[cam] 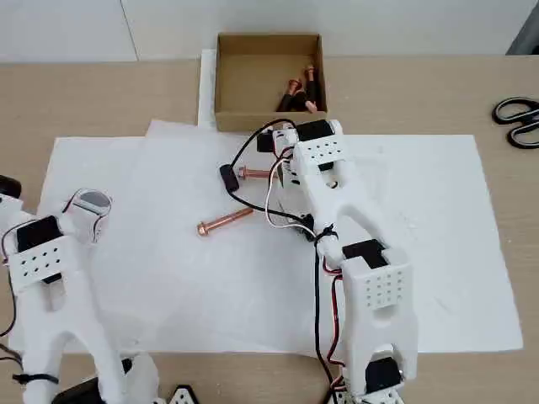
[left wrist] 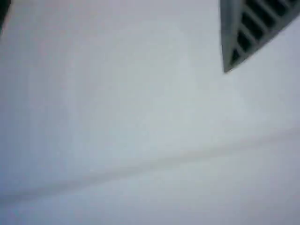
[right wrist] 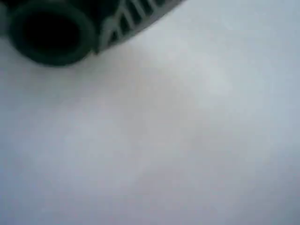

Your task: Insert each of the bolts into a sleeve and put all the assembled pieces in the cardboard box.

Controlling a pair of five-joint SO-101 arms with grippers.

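The cardboard box stands at the table's far edge and holds several copper bolts fitted in black sleeves. Two bare copper bolts lie on the white paper: one just left of my right gripper, the other nearer the front. In the right wrist view a hollow black sleeve sits against a ridged finger, and the gripper looks shut on it, low over the paper. My left gripper rests at the paper's left side, far from both bolts, with plain paper under it.
A white paper sheet covers the middle of the wooden table. Black and red cables loop off the right arm near the bolts. Black scissors lie at the far right edge.
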